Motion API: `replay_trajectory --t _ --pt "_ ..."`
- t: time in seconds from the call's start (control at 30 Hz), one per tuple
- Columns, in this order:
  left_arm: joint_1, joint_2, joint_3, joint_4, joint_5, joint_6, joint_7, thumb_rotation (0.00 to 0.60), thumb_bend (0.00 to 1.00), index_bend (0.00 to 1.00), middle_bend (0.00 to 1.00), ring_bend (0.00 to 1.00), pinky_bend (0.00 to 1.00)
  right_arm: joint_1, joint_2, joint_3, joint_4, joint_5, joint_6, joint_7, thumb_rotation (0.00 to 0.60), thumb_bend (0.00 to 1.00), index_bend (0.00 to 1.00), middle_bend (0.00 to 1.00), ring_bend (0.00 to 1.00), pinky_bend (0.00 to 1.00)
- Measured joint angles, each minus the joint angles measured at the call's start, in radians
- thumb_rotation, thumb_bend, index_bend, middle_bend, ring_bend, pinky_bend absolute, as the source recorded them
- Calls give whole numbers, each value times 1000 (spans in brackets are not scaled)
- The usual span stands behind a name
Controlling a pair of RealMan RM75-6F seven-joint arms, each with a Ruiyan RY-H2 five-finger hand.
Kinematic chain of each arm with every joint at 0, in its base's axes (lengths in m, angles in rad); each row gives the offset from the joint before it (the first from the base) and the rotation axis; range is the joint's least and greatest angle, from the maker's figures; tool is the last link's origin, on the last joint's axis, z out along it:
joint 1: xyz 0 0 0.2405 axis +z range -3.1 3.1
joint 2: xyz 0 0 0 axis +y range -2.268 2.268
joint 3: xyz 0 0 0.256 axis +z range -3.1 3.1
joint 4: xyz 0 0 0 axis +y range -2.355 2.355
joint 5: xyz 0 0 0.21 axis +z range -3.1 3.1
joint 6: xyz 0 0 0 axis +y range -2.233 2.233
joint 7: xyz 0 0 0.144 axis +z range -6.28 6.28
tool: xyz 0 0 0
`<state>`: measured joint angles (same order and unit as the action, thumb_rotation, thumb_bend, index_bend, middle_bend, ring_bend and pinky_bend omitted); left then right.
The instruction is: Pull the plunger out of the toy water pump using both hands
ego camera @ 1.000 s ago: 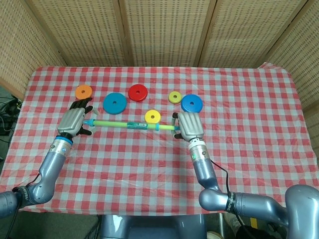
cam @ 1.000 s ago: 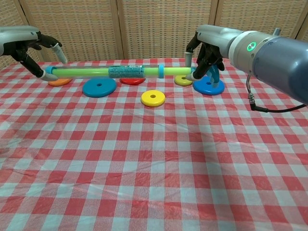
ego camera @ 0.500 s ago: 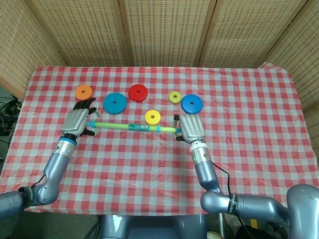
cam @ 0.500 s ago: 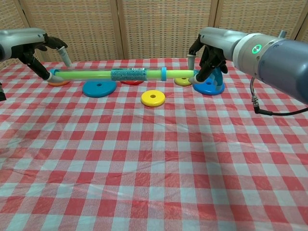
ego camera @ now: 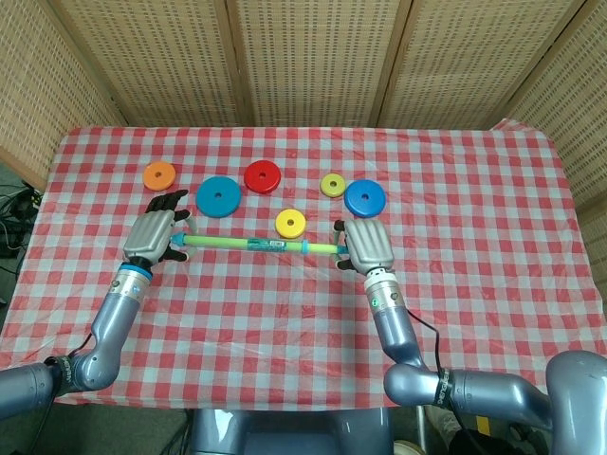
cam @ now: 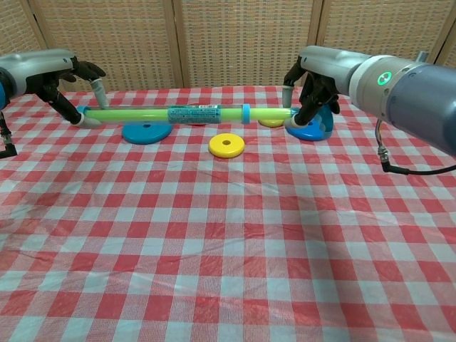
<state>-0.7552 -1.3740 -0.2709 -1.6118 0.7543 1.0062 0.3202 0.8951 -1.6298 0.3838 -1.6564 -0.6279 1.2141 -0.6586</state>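
Beyond the pump I see coloured discs: a blue disc [ego camera: 218, 196], a red disc [ego camera: 262, 175] and a yellow disc [ego camera: 290, 223]. My left hand [ego camera: 155, 234] and right hand [ego camera: 367, 245] each grip one end of the toy water pump [ego camera: 256, 245], held level above the table [ego camera: 474, 284].

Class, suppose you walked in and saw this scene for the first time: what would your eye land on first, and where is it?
First, the long green toy water pump, held level above the middle of the red checked tablecloth. The left hand grips one end and the right hand the other. Next come the bright discs behind it, such as the yellow disc just beyond the tube.
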Motion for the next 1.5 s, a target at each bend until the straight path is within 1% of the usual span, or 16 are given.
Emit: replay_trajectory --t 0.1,0.8,0.97,1.2,1.5 --pt "5 4 2 -4 1 6 -4 600 336 535 0 0 0 0 2 -1 7 1 -1 2 600 500 774 995 957 743" --pt "96 71 57 -76 72 60 -64 600 336 539 0 0 0 -29 56 -1 91 -3 -36 77 600 500 774 995 957 743" --pt "115 79 74 -63 88 67 -72 600 337 543 0 0 0 -38 82 3 128 0 -52 93 600 500 774 995 957 743" --pt "134 78 90 -12 83 60 -75 600 338 547 0 0 0 -57 117 12 175 20 -76 125 600 500 774 995 957 743" --pt "136 70 84 14 72 47 -64 600 338 547 0 0 0 -81 141 12 214 33 -91 156 600 500 774 995 957 743"
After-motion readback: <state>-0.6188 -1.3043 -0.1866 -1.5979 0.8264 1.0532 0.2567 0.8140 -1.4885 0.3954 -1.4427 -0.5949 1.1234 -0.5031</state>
